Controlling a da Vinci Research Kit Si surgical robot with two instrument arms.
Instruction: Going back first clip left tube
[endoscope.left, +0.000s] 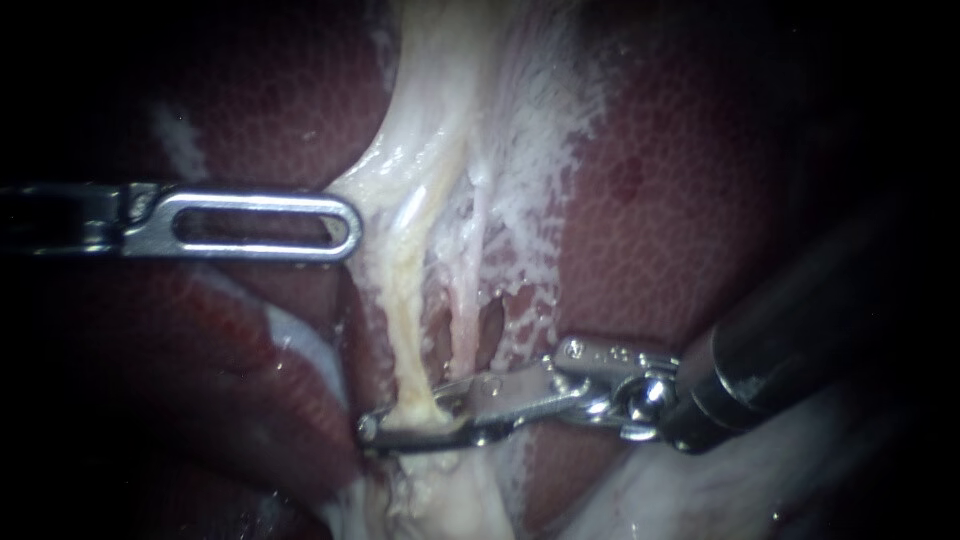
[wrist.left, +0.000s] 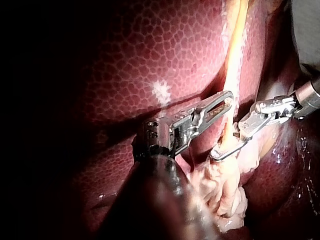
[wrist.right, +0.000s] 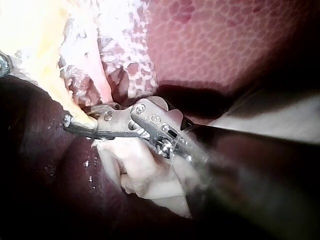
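Closest to the lens is the dark shaft of the right instrument (endoscope.left: 400, 425), which comes in from the lower right and reaches across to the left tube (endoscope.left: 405, 300), the thicker yellowish strand running from far to near down the middle of the scene. Its end effector is narrow, and the jaws look pressed against the tube from both sides, low on the strand where it widens into pale, lumpy tissue. From where I stand I cannot make out a clip on the tube, since the metal of the jaws covers that spot. The left instrument (endoscope.left: 345, 222) lies level on the left, its slotted end effector closed at its tip on the edge of the pale tissue, holding it stretched to the left. My worry is the pull-back. If the right instrument draws away to the right before its jaws part, it would drag the tube sideways, and the strand already looks stretched thin just above the grip, so it could tear or strip there. A jaw tip could also snag the thinner strand (endoscope.left: 468, 315) just to the right, or the lacy white film around it. If a clip does sit there, a crooked exit might twist or loosen it. The liver (endoscope.left: 680, 230) lies close behind and could be scraped by a hasty swing.
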